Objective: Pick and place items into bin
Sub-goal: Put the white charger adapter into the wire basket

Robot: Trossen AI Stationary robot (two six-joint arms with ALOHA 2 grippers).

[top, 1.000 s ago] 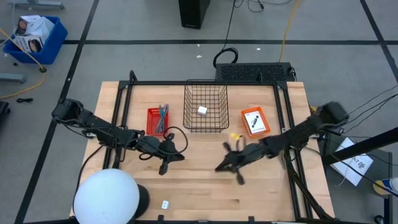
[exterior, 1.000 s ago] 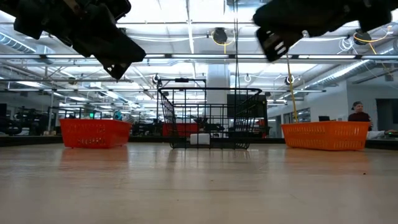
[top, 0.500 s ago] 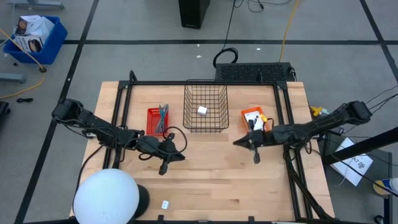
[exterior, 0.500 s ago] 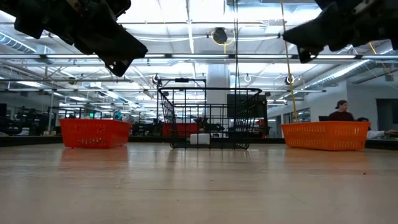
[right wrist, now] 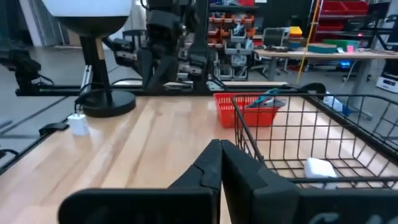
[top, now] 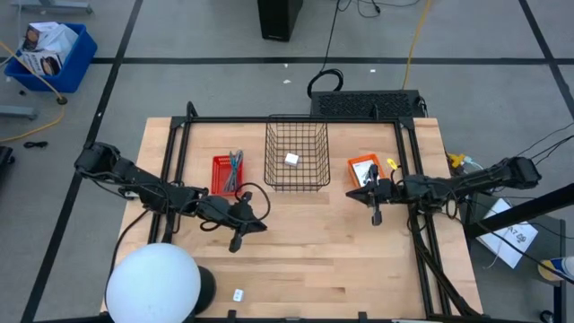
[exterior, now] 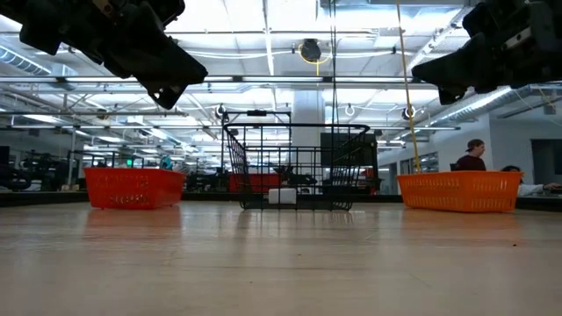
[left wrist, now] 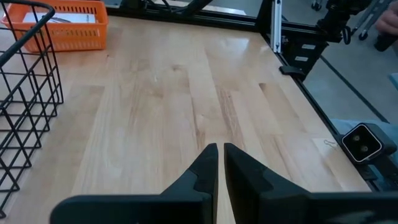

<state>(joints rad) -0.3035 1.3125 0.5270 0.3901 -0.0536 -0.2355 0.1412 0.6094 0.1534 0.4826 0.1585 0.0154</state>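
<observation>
White block (top: 291, 159) lies on the floor of the wire bin (top: 297, 135), mid-table at the far side; same block shows through the mesh in the right wrist view (right wrist: 320, 167). Left of the bin, red tray (top: 224, 173) holds the teal pen-like tool (top: 236, 164) with thin grey pieces beside it; right of the bin, orange tray (top: 363, 163) holds a white card with dark print, partly covered by the right arm. One more small white block (top: 238, 294) sits apart near the front edge, beside the white dome lamp (top: 154, 283).

Step in hand, as judged: right arm drawing back, empty. To take a card well: flat card gives little edge, so come down steeply, part the fingers first, catch a rim or slide the card against the tray wall; lift clear of the wall before crossing to the bin.

Right gripper (top: 374, 199) hangs above the table at the near edge of the orange tray; fingers pressed together, nothing between them, touching nothing (right wrist: 219, 163). Left gripper (top: 239, 235) waits above bare wood in front of the red tray; fingers likewise closed to a slit, empty (left wrist: 219, 167).
</observation>
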